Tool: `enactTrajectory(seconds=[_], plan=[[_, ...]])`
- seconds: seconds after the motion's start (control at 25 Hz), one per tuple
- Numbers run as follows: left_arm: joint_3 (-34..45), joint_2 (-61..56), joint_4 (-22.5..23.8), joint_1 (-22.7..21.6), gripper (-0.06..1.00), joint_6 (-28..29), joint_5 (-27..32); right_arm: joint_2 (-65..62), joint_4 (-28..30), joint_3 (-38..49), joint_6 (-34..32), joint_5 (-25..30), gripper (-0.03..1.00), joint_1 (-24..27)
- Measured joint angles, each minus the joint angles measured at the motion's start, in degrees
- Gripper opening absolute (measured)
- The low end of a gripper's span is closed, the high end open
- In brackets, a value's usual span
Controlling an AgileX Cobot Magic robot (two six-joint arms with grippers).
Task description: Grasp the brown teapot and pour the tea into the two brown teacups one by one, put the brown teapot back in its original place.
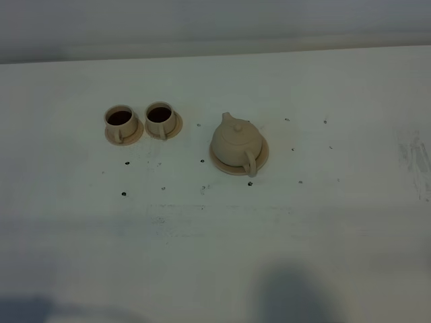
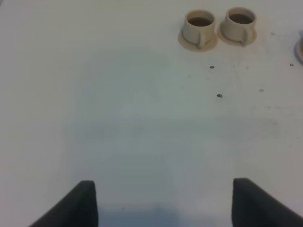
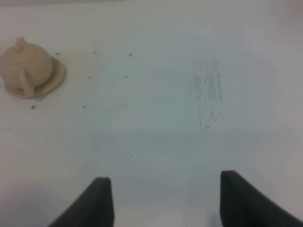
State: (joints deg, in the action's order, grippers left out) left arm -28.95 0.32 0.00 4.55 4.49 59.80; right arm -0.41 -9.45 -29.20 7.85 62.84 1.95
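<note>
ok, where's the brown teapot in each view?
Exterior high: brown teapot right of centre, on its wide saucer.
Left wrist: only a saucer edge at the right border; the pot itself is not visible.
Right wrist: upper left.
Shared landmark: the wide saucer, seen in all three views.

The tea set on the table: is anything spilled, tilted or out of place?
Nothing stands out. The teapot sits upright on its saucer, and both teacups stand upright on theirs, holding dark tea.
</note>
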Motion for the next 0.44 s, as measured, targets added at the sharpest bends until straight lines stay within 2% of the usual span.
enactTrajectory(seconds=[0.44], plan=[[0.0,0.0,0.0,0.0,0.59,0.0,0.0,0.0,0.0,0.0,0.0,0.0,0.52,0.0]])
